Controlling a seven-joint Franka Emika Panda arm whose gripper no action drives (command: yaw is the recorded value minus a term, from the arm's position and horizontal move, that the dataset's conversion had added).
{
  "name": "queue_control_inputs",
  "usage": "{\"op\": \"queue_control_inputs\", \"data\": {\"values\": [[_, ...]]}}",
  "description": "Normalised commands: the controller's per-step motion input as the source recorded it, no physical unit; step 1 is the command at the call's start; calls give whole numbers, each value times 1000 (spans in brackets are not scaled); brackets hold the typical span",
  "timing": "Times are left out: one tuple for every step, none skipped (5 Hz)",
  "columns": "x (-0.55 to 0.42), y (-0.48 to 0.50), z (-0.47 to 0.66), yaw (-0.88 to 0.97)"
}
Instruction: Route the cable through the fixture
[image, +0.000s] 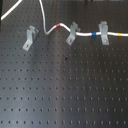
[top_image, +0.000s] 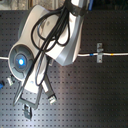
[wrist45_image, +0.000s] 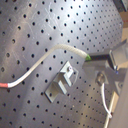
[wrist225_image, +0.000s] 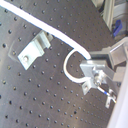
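Note:
The cable (image: 85, 34) is white. In the first exterior view it runs through the middle clip (image: 73, 32) and the squarer right clip (image: 104, 33), showing red, blue and yellow bands. It bends beside the fixture (image: 30, 38), the left Z-shaped clip, without passing through it, then rises out of the top of the picture. In both wrist views my gripper (wrist45_image: 107, 59) (wrist225_image: 91, 68) looks shut on the cable (wrist45_image: 45, 57) (wrist225_image: 55, 32). The cable passes close by a grey clip (wrist45_image: 62, 81) (wrist225_image: 32, 47). The gripper is out of frame in the first exterior view.
The black perforated board (image: 65, 90) carries everything. In the second exterior view the arm's body (top_image: 50, 45) and its black hoses cover the board's left and middle. The right clip (top_image: 99, 52), the cable and another grey clip just below the gripper show there.

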Motion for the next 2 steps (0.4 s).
{"op": "queue_control_inputs", "data": {"values": [[38, 51, 42, 0], [-328, 32, 430, 260]]}}
